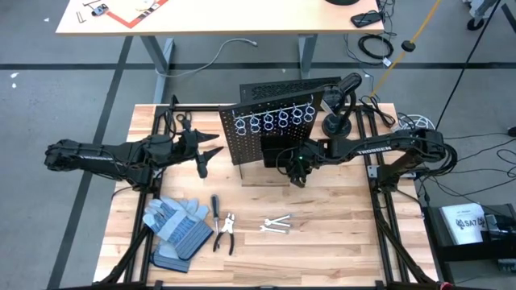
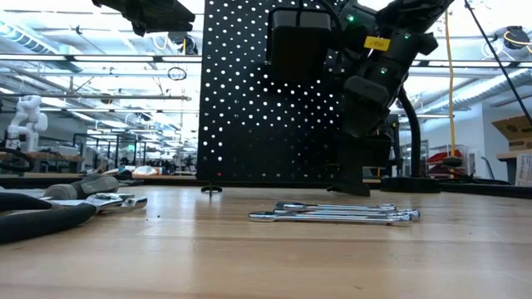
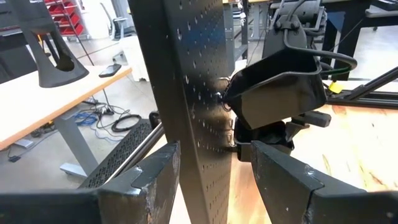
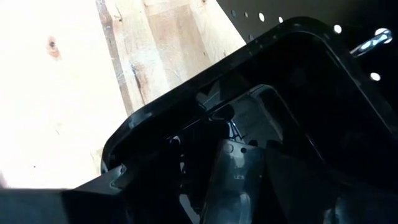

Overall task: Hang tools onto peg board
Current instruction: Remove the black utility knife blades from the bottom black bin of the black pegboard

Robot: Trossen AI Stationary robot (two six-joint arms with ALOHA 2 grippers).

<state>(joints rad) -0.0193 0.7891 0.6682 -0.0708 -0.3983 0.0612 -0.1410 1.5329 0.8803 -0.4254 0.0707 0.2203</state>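
The black peg board [image 1: 274, 133] stands upright at the table's middle, with silver rings [image 1: 274, 121] and a black bin [image 2: 299, 41] on its front. My left gripper [image 1: 211, 153] is open beside the board's left edge [image 3: 199, 124], which shows between its two fingers in the left wrist view. My right gripper [image 1: 297, 171] is low by the black bin, and the right wrist view shows the bin [image 4: 298, 81]. A screwdriver [image 1: 215, 205], pliers [image 1: 226, 234] and silver wrenches [image 1: 276, 225] lie flat on the table.
Grey-and-blue gloves [image 1: 177, 225] lie at the near left beside the pliers. A black stand [image 1: 337, 121] sits behind the board at its right. Bare wood [image 1: 339, 234] lies near and right of the wrenches. The wrenches also show in the low view [image 2: 332, 214].
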